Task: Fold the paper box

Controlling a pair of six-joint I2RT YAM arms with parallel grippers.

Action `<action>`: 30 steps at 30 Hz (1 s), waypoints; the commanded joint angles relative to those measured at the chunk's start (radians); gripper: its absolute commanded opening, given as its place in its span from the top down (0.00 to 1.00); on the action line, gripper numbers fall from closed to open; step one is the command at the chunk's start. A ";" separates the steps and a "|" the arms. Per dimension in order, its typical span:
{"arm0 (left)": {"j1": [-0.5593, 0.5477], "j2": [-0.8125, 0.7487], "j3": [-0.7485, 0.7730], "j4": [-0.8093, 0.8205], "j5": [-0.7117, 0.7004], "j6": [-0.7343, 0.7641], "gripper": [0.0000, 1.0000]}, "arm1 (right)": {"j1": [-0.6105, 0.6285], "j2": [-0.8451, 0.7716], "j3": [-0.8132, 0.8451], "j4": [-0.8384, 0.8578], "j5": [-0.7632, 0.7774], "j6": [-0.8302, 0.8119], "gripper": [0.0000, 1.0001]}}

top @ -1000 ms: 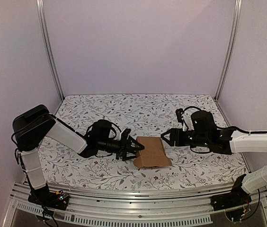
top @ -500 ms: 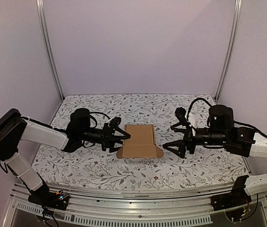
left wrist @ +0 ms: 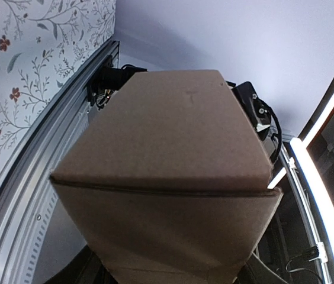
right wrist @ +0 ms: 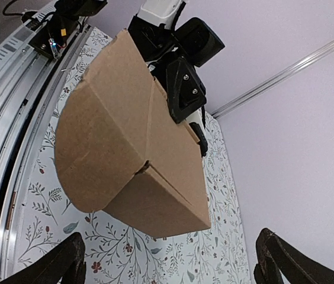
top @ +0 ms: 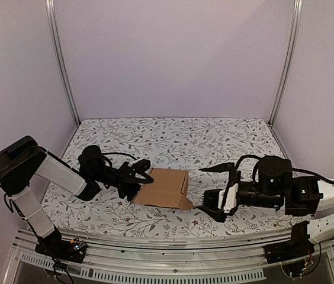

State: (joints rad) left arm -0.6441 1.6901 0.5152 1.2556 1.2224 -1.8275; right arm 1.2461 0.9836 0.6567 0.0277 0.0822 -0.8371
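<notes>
Change: half a second ago the plain brown cardboard paper box [top: 162, 188] lay farther back on the floral-patterned table cloth [top: 173, 139]. I now see it nearer the front edge, and the right arm has risen higher.
Left gripper [top: 136, 176]: at the box's left edge. The jaws seem to pinch the cardboard, though neither view shows the fingers plainly.
Right gripper [top: 214, 189]: jaws spread wide, just beside the box's right end, not touching.
Left wrist view: cardboard [left wrist: 167, 177] fills the middle of the frame, with one crease across it.
Right wrist view: it shows a rounded flap – folded face [right wrist: 131, 148] toward me, the left gripper [right wrist: 179, 77] behind it.
Heading: long axis left to right – flap end toward the right gripper.
</notes>
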 commanded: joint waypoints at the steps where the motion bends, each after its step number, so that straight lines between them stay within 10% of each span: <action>1: 0.009 0.004 -0.019 0.269 0.089 -0.089 0.61 | 0.103 0.048 0.011 0.105 0.226 -0.288 0.01; 21: -0.068 -0.087 -0.013 0.268 0.109 -0.069 0.61 | 0.259 0.240 0.021 0.394 0.337 -0.626 0.01; 30: -0.091 -0.103 -0.006 0.269 0.112 -0.070 0.61 | 0.263 0.251 0.018 0.406 0.345 -0.633 0.17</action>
State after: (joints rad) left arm -0.7090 1.6081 0.5003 1.3262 1.3163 -1.9045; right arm 1.5036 1.2320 0.6651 0.3828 0.4053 -1.4597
